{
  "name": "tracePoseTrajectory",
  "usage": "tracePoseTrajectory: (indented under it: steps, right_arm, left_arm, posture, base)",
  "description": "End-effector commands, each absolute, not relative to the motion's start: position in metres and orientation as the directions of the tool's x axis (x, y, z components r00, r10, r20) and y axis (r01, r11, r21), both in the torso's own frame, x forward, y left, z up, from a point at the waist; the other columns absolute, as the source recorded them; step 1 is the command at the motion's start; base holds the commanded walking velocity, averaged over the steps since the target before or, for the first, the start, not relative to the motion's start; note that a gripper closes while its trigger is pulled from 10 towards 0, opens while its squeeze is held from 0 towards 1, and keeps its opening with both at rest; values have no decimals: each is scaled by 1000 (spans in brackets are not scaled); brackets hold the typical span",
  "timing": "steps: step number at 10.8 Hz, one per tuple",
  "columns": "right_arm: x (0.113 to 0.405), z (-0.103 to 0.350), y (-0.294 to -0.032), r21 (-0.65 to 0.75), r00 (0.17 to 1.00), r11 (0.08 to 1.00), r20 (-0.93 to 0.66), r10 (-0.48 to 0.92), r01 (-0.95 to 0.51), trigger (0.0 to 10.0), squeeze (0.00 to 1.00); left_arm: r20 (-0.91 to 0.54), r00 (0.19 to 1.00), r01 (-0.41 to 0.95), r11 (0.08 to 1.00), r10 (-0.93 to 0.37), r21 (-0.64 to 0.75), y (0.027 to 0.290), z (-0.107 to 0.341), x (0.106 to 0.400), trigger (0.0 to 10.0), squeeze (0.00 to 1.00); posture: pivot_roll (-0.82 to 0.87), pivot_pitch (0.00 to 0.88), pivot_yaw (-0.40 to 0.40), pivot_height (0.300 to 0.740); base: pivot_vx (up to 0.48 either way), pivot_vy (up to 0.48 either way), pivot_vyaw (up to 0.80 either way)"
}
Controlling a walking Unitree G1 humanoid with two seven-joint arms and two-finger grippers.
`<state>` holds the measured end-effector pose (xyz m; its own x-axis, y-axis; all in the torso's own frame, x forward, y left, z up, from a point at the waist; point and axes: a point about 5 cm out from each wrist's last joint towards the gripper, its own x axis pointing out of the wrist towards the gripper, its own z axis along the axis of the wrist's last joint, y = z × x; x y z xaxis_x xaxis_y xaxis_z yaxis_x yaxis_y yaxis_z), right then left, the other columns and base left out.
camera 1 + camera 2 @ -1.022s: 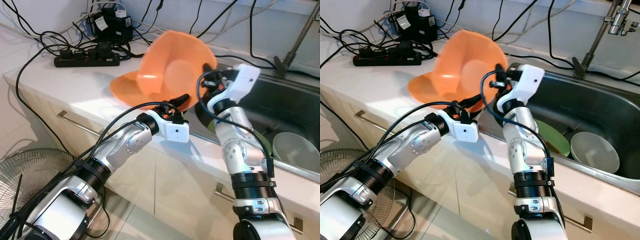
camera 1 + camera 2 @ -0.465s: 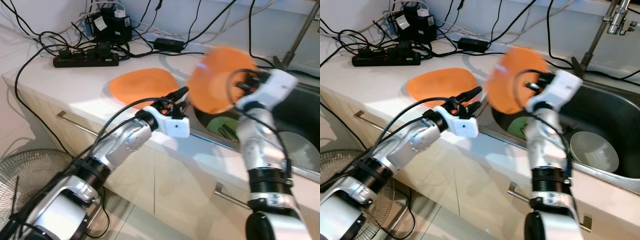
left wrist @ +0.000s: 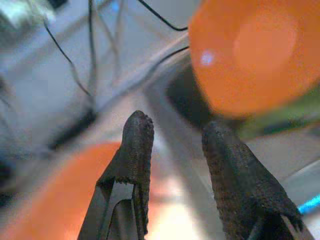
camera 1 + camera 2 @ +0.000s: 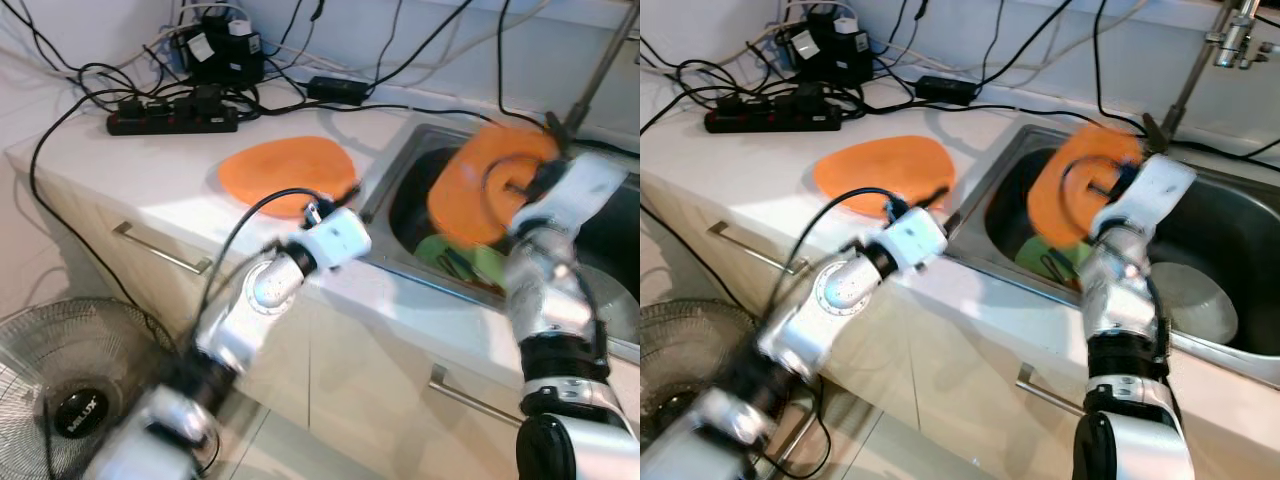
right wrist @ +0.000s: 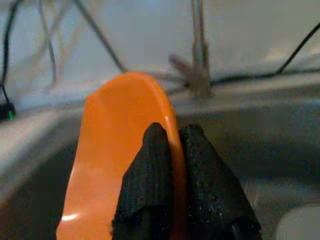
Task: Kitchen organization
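My right gripper (image 5: 174,150) is shut on the rim of an orange bowl (image 4: 488,195), holding it tilted above the steel sink (image 4: 1230,235). The same orange bowl (image 5: 115,165) fills much of the right wrist view, its rim pinched between the black fingers (image 5: 150,185). An orange plate (image 4: 288,172) lies flat on the white counter (image 4: 130,165) left of the sink. My left gripper (image 3: 175,145) is open and holds nothing; it hovers near the counter's front edge beside the plate, and its arm (image 4: 300,260) is blurred.
In the sink lie a green plate (image 4: 1040,262) and a white bowl (image 4: 1190,300). A tap (image 4: 1230,30) rises behind it. Power strips and tangled black cables (image 4: 180,105) crowd the counter's back left. A floor fan (image 4: 70,400) stands at lower left.
My right gripper has carried the orange bowl from over the orange plate rightwards to above the sink. My left gripper has turned near the counter's edge.
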<state>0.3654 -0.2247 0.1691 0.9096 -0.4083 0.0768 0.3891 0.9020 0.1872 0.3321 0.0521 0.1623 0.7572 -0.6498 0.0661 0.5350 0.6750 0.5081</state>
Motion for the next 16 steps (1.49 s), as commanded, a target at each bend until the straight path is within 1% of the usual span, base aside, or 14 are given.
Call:
tracePoseTrajectory:
  steps: [1, 2, 4, 5, 6, 8, 9, 10, 13, 16]
  right_arm:
    - [370, 179, -220, 158, 922, 925, 130, -366, 345, 10000, 0]
    - [374, 175, -218, 107, 941, 946, 119, -317, 306, 10000, 0]
    - [382, 167, -220, 28, 951, 953, 65, -304, 303, 10000, 0]
    - [384, 161, -216, 5, 960, 960, 25, -278, 278, 10000, 0]
    - [387, 158, -214, 15, 965, 965, -7, -262, 262, 10000, 0]
    - [390, 153, -208, -3, 968, 969, -43, -248, 248, 10000, 0]
    - [390, 143, -202, 31, 971, 975, -103, -218, 222, 10000, 0]
    - [388, 136, -200, 36, 966, 975, -143, -213, 220, 10000, 0]
    - [387, 127, -195, 52, 963, 979, -197, -184, 197, 10000, 0]
    - [387, 125, -189, 58, 966, 983, -204, -162, 177, 10000, 0]
  left_arm:
    - [70, 745, 580, 697, -663, 422, 51, 166, 330, 10000, 0]
    - [69, 738, 631, 722, -671, 284, 49, 169, 326, 10000, 0]
    - [13, 710, 694, 703, -704, 154, 48, 167, 319, 10000, 0]
    - [-3, 721, 685, 713, -693, 148, 50, 164, 319, 10000, 0]
    - [-23, 735, 675, 727, -678, 128, 53, 163, 319, 10000, 0]
    - [-51, 733, 679, 724, -679, 117, 57, 164, 317, 10000, 0]
    - [-46, 754, 655, 746, -655, 117, 60, 165, 318, 10000, 0]
    - [-48, 756, 654, 749, -653, 112, 61, 166, 317, 10000, 0]
    - [-61, 755, 656, 749, -653, 99, 64, 165, 314, 10000, 0]
    - [-70, 755, 656, 749, -652, 97, 65, 165, 313, 10000, 0]
  posture:
    - [207, 7, -14, 740]
    - [212, 8, -16, 740]
    - [213, 8, -16, 740]
    - [209, 8, -14, 740]
    - [217, 7, -16, 740]
    - [232, 9, -23, 740]
    - [232, 9, -23, 740]
    - [249, 9, -31, 740]
    - [247, 0, -23, 740]
    - [248, 0, -25, 740]
  base:
    - [0, 0, 0]
    - [0, 0, 0]
    - [0, 0, 0]
    - [0, 0, 0]
    - [0, 0, 0]
    - [0, 0, 0]
    - [0, 0, 0]
    - [0, 0, 0]
    - [0, 0, 0]
    - [0, 0, 0]
